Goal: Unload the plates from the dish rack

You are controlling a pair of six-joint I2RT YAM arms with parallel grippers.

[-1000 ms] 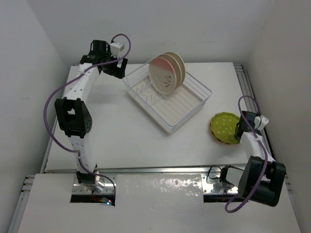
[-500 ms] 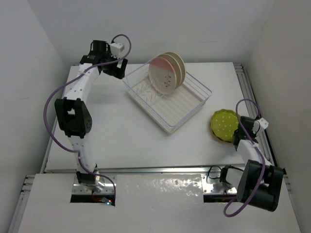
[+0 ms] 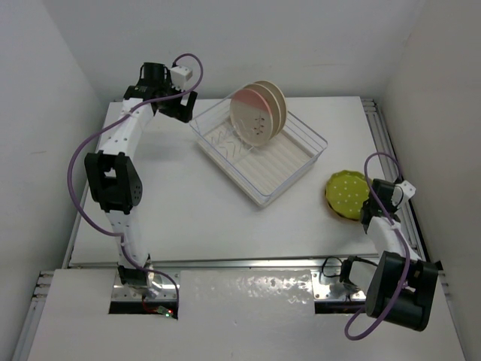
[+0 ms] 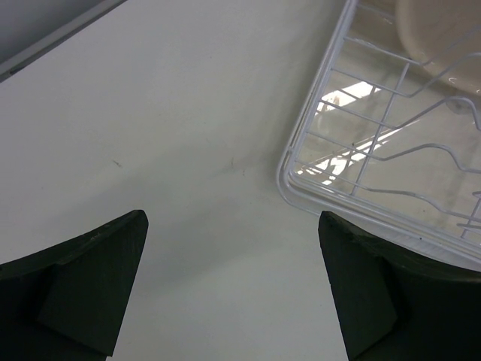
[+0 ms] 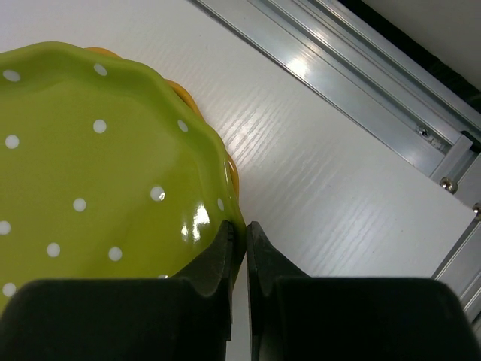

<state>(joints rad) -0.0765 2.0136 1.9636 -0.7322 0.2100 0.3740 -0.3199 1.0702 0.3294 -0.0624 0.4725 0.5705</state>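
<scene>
Plates half unloaded: yellow-green plate (image 3: 347, 192) stacked on orange plate (image 5: 184, 96) on desk (image 3: 188, 203); pink plate (image 3: 252, 120) and beige plate (image 3: 274, 98) upright in dish rack (image 3: 289, 162). Right fingers (image 5: 218, 256) closed on green rim; left fingers (image 4: 90, 286) spread wide, empty, beside rack corner.

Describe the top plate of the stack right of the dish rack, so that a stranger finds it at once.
Start at the white dish rack in the middle; to its right two plates lie stacked flat. It is the yellow-green plate with white dots, on top of an orange plate.
</scene>
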